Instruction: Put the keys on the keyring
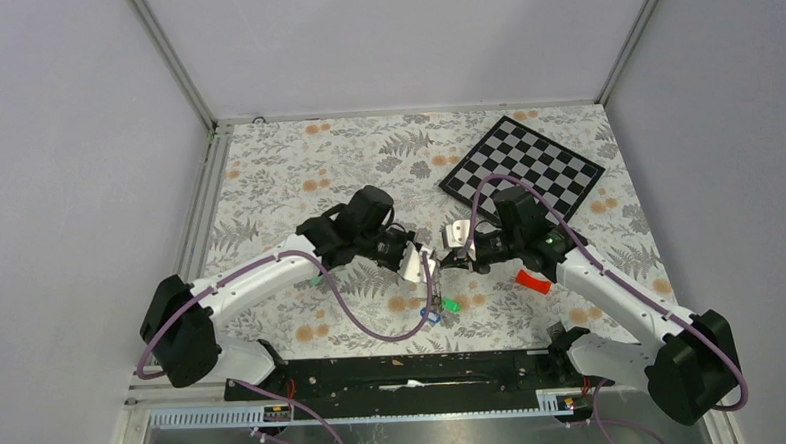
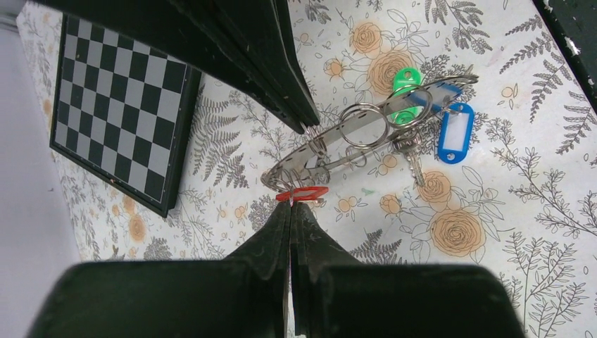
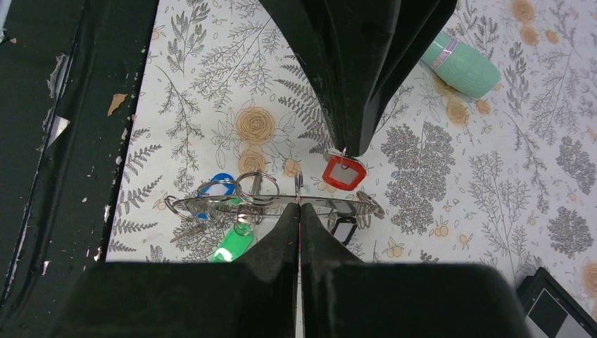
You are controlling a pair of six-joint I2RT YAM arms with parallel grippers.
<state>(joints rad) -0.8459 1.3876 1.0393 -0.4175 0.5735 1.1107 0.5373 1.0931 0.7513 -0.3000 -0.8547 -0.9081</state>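
Note:
The keyring (image 2: 352, 137) is a flat grey ring, held edge-on above the floral table, also seen in the right wrist view (image 3: 211, 204). My right gripper (image 3: 299, 205) is shut on its rim. A green-tagged key (image 2: 405, 79), a blue-tagged key (image 2: 455, 134) and a black-framed tag (image 3: 343, 229) hang from it on small split rings. My left gripper (image 2: 291, 205) is shut on the red-tagged key (image 2: 303, 193), right against the keyring's edge. In the top view the left gripper (image 1: 418, 259) and right gripper (image 1: 449, 260) meet at mid-table, with the green tag (image 1: 451, 305) dangling below.
A chessboard (image 1: 522, 166) lies at the back right. A curved red plastic piece (image 1: 533, 282) lies beside the right arm. A mint-green tube (image 3: 461, 63) lies on the cloth beyond the left gripper. The dark base rail (image 1: 406, 372) runs along the near edge.

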